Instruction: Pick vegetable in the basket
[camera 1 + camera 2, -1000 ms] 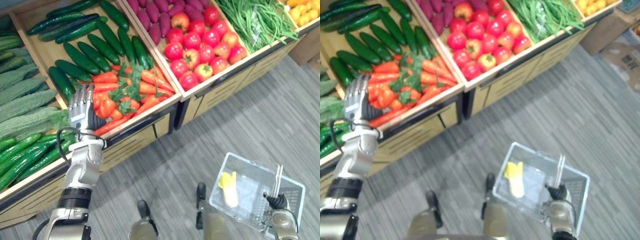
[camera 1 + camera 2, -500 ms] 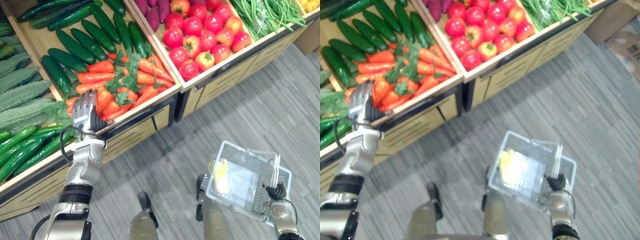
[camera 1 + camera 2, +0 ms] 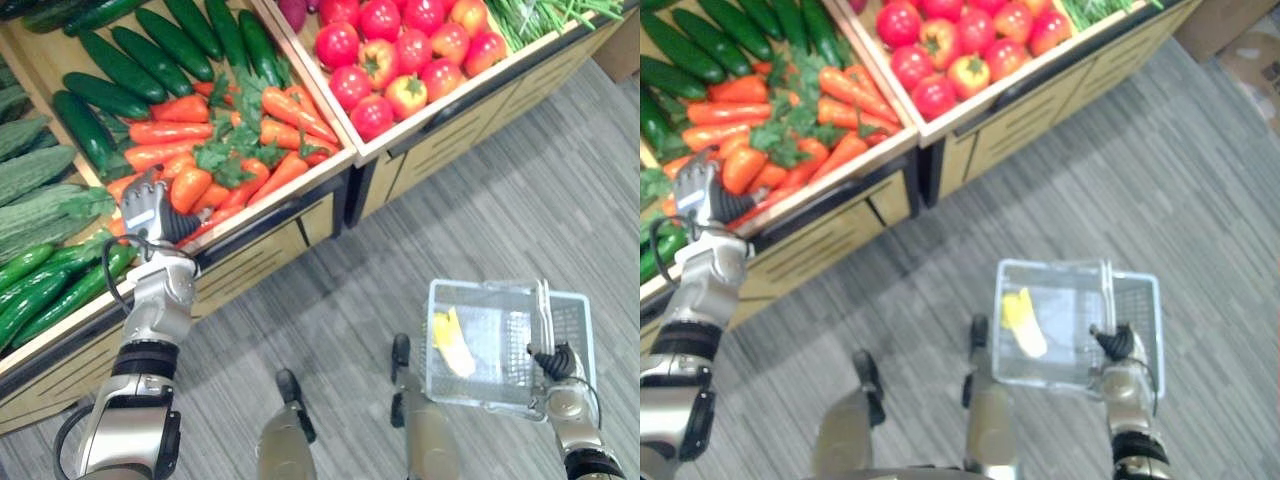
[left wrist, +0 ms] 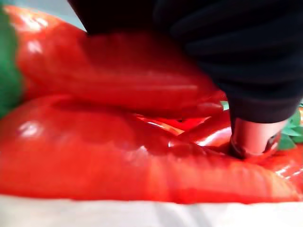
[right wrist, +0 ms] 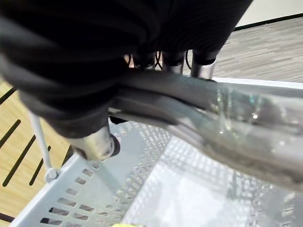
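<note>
**Carrots under the left hand**

Glossy orange carrots (image 3: pixel 230 150) with green tops, heaped in a wooden bin (image 3: pixel 300 192) at 10 o'clock. Left hand (image 3: pixel 150 208) on their near edge, a fingertip (image 4: pixel 253 139) pressed among them; grip impossible to tell. Right hand (image 3: pixel 555 365) curled round the handle (image 5: pixel 199 94) of a pale perforated basket (image 3: pixel 480 285) at 4 o'clock, one yellow vegetable (image 3: pixel 452 342) inside. Cucumbers (image 3: pixel 110 70) at 11, tomatoes (image 3: pixel 400 50) at 1. Grey striped floor (image 3: pixel 400 250).

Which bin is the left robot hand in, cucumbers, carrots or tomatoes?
The carrots: the left robot hand rests on the front corner of the orange pile; green cucumbers lie behind, red tomatoes in the next bin.
</note>
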